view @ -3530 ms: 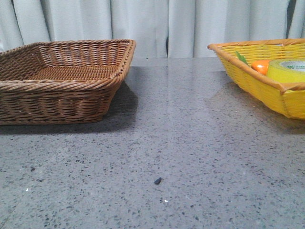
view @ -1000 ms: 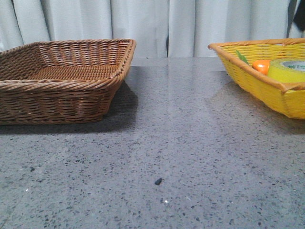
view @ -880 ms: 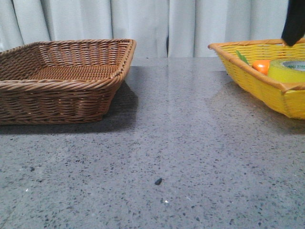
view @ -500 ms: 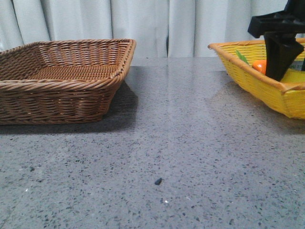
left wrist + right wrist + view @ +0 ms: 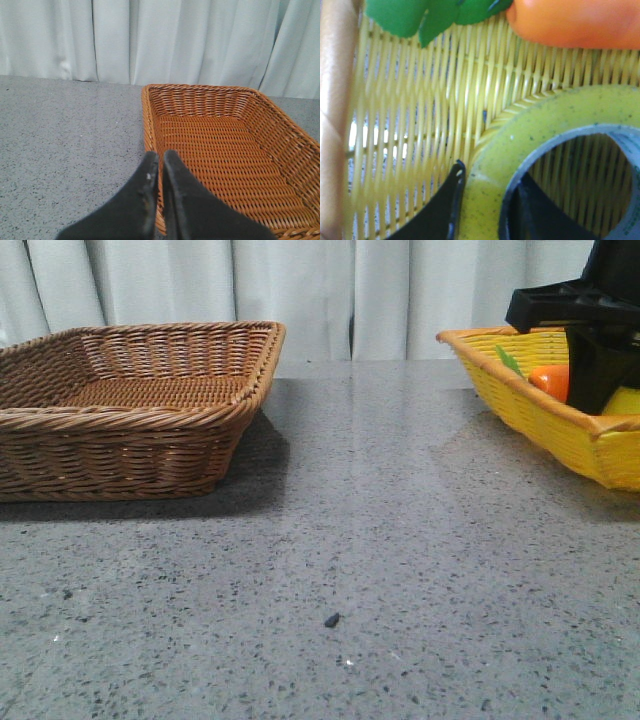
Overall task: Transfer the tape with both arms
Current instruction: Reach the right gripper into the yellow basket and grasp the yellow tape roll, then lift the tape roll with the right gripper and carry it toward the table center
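Right wrist view showed your right pincer straddling the tape wall at lower frame, just clenched; lifting and handover remained, left pincer clenched empty.

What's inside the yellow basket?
The yellow basket holds an orange carrot with green leaves and the tape. The right pincer straddles the tape's wall. The arm hides whatever lies farther back.

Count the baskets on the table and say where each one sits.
2. The brown wicker basket sits on the robot's left side of the table. The yellow basket sits on the right, holding the tape and a carrot, with the right claw lowered into it.
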